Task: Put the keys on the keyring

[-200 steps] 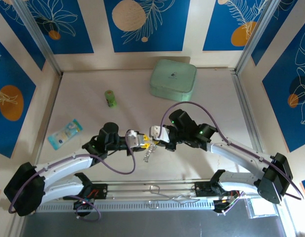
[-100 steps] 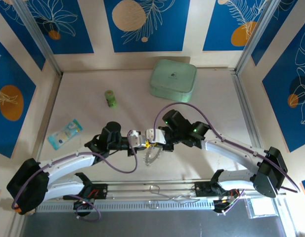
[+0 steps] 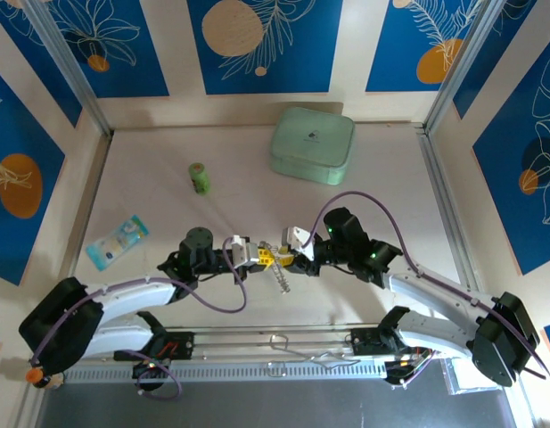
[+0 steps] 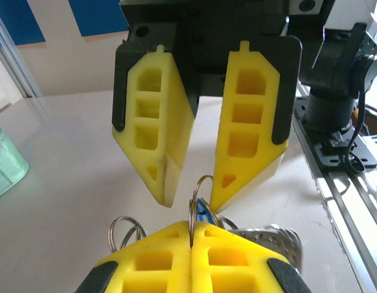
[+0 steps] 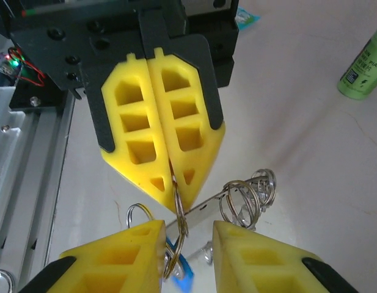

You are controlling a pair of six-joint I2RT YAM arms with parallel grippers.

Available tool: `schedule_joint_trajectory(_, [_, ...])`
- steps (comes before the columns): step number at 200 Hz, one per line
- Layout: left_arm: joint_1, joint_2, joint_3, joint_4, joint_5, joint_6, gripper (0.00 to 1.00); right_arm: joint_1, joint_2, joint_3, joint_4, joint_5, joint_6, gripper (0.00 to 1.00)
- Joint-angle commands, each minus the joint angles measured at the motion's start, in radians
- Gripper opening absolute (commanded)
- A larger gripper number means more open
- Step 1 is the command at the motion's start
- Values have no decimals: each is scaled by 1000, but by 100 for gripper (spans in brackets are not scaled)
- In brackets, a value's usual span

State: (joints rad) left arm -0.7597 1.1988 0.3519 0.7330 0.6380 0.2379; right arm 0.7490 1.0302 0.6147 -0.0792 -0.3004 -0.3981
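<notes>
Pale table, blue wall panels.

Top view: left gripper (image 3: 257, 257) & right gripper (image 3: 278, 259) are met tip-to-tip mid-table, w/ the linked keyring (image 3: 282, 281) just nearside.

Left wrist: a thin ring (image 4: 197, 189) is pinched edge-on in the closed left fingers, w/ a blue key (image 4: 203, 213) beside it.

Right wrist: right fingers are parted. The ring is hung in their gap, nearer the image-left finger.

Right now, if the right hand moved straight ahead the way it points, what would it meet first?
Most likely the metal ring pinched by the left hand, which sits between the open fingers of the right hand. The left hand's shut tips are right behind it.
</notes>
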Motion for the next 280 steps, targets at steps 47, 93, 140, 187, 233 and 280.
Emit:
schedule_joint_trajectory(47, [-9, 78, -37, 349, 61, -150, 0, -25, -4, -7, 46, -82, 19, 4])
schedule_joint_trajectory(93, [-7, 52, -36, 286, 54, -113, 6, -29, -10, 48, -55, -75, -1, 0])
schedule_joint_trajectory(140, [-8, -50, 80, -215, 24, 107, 25, 38, 37, 182, -271, 16, -120, 0])
schedule_joint_trajectory(187, [-8, -63, 171, -457, 4, 211, 11, 105, 96, 248, -329, 90, -180, 0])
schedule_joint_trajectory(233, [-8, -79, 164, -438, 23, 211, 0, 89, 60, 199, -231, 82, -141, 17])
schedule_joint_trajectory(280, [-9, -116, 69, -213, 31, 125, 0, 16, -15, 88, -163, 18, -20, 29])
